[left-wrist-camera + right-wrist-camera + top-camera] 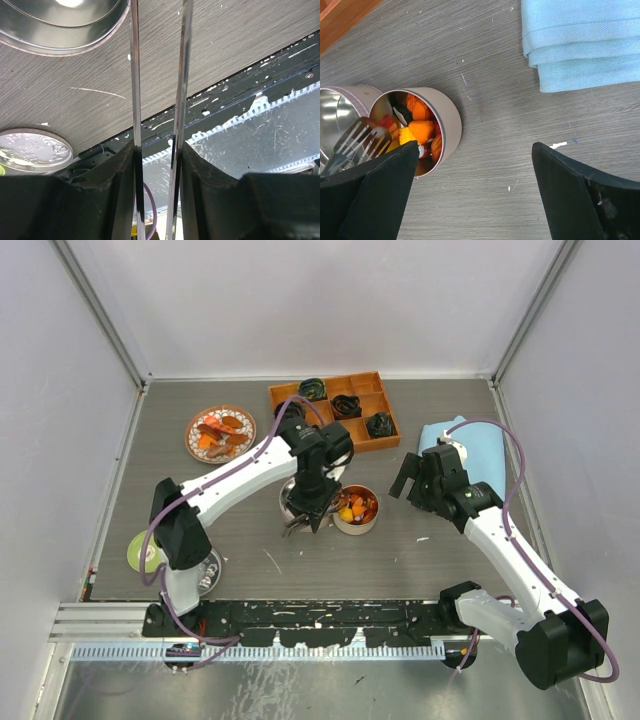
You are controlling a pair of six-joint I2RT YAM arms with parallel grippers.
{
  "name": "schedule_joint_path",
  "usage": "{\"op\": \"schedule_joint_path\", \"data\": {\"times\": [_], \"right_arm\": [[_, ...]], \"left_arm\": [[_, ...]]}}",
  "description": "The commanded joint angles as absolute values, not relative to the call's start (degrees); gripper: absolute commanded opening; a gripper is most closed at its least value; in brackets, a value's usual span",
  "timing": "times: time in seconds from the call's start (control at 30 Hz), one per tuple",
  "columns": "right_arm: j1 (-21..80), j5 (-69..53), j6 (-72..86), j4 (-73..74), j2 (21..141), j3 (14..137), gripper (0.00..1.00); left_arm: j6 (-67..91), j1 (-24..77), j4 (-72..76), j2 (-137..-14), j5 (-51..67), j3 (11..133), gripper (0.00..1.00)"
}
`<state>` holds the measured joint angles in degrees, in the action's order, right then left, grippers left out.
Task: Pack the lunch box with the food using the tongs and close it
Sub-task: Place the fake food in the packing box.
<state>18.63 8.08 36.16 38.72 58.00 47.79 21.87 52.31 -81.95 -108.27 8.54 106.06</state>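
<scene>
My left gripper [308, 506] hangs over the middle of the table, easing open around the tongs [134, 75], whose two thin silver arms run up between its fingers [120, 180], slightly spread. The slotted tong tips [362, 137] sit at the rim between an empty tin [337, 112] and the lunch box tin [356, 510]. That tin holds orange, red and yellow food [422, 131]. More food lies on an orange plate [196, 445] at the back left. My right gripper [475, 145] is open over bare table just right of the filled tin, holding nothing.
A wooden tray [375, 385] with dark coiled lumps stands at the back. A folded blue cloth [580, 45] lies to the right. A round metal lid [32, 150] and a green disc [140, 552] rest near the left arm's base.
</scene>
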Motion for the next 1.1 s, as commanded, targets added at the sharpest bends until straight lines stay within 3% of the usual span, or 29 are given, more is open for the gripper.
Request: {"op": "schedule_joint_path", "data": {"times": [0.0,0.57,1.07], "right_arm": [[18.4,9.3,36.3,37.5,56.6,48.5,1.00],[18.4,9.3,36.3,37.5,57.0,48.8,1.00],[18.4,9.2,36.3,37.4,57.2,48.7,1.00]], "left_arm": [[22.0,52.6,-83.6,-107.7,7.0,110.1,0.37],[23.2,52.1,-80.8,-103.0,3.6,114.3,0.39],[23.5,41.6,-78.2,-95.6,4.6,110.4,0.37]]}}
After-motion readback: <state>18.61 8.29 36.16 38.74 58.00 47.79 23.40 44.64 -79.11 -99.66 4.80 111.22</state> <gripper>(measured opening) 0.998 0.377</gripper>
